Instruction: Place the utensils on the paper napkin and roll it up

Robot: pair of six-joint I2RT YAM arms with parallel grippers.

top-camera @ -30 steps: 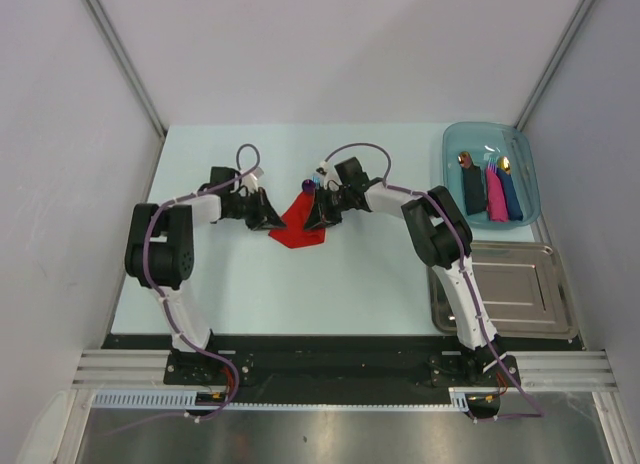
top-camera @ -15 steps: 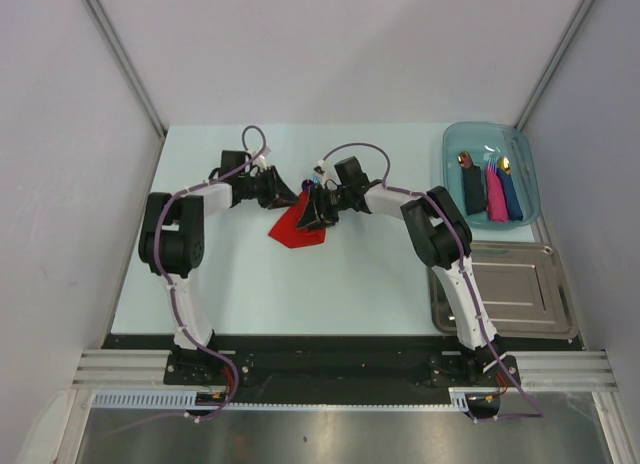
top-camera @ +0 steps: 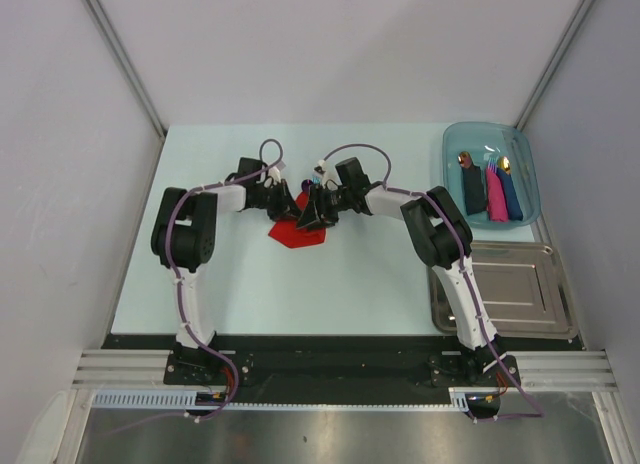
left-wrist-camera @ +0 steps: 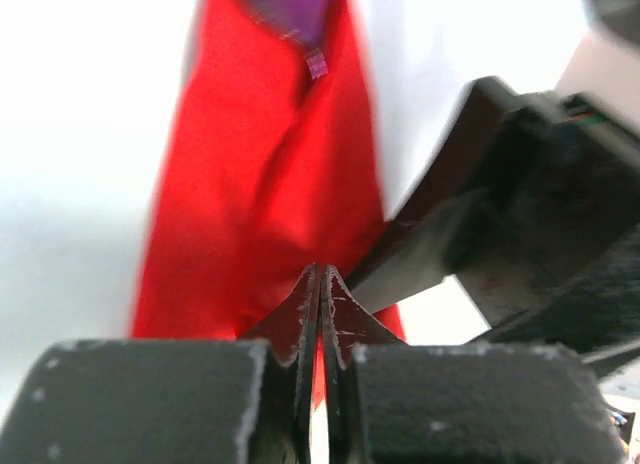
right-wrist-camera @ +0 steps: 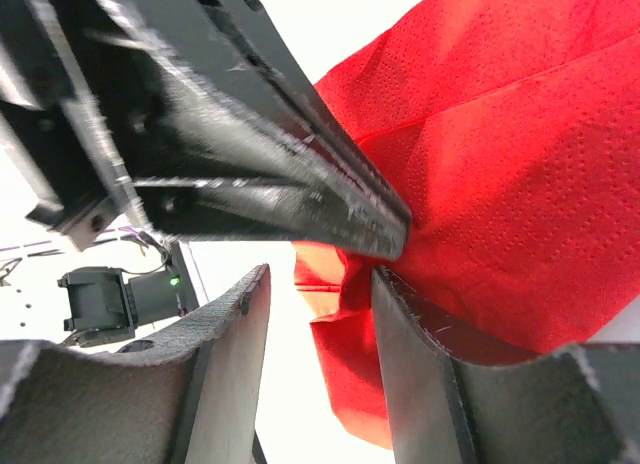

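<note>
The red paper napkin (top-camera: 297,230) lies partly folded at mid-table between both arms. My left gripper (top-camera: 289,199) is at its far left edge, jaws shut, tips (left-wrist-camera: 320,272) resting on the napkin (left-wrist-camera: 260,184). The spoon's purple bowl (left-wrist-camera: 295,4) pokes out of the napkin's far end. My right gripper (top-camera: 308,218) is over the napkin's right side, and its jaws (right-wrist-camera: 320,274) stand open around the napkin's bunched edge (right-wrist-camera: 345,284). The left fingers (right-wrist-camera: 300,184) cross right in front of them. The blue utensil is partly hidden.
A teal bin (top-camera: 450,144) at the back right holds black, pink and blue napkin rolls (top-camera: 490,192) with copper spoon heads. A metal tray (top-camera: 510,289) sits in front of it, by the right arm's base.
My left arm swung right to the napkin's far edge, its jaws staying shut. The right gripper opened. The napkin looks much the same.
</note>
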